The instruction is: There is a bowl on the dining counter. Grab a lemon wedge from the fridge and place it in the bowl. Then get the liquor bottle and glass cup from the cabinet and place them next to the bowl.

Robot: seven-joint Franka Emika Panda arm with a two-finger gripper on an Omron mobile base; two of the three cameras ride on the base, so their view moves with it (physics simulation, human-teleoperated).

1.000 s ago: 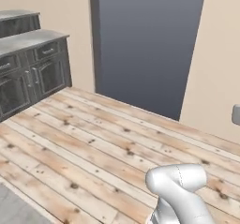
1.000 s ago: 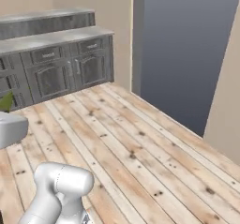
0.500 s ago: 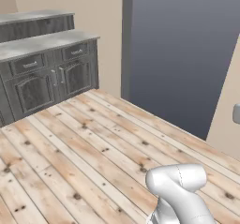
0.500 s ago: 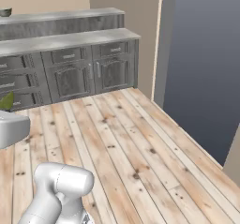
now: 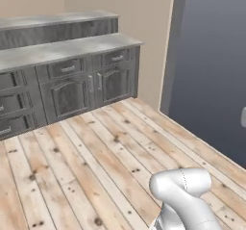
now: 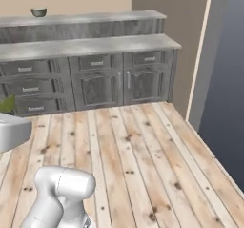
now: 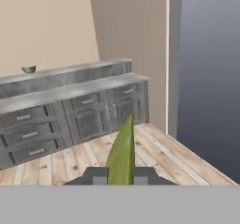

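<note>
Pincer clamped on lemon wedge, long axis pointing away toward bowl

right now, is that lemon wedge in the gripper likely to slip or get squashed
Probably light: the lemon wedge is a thin, narrow sliver. It may slip, since the gripper pinches just its lower end and most of it stands free above. It looks soft, so a harder squeeze could crush it.

Glossy white rounded arm, dark fingertips
</note>
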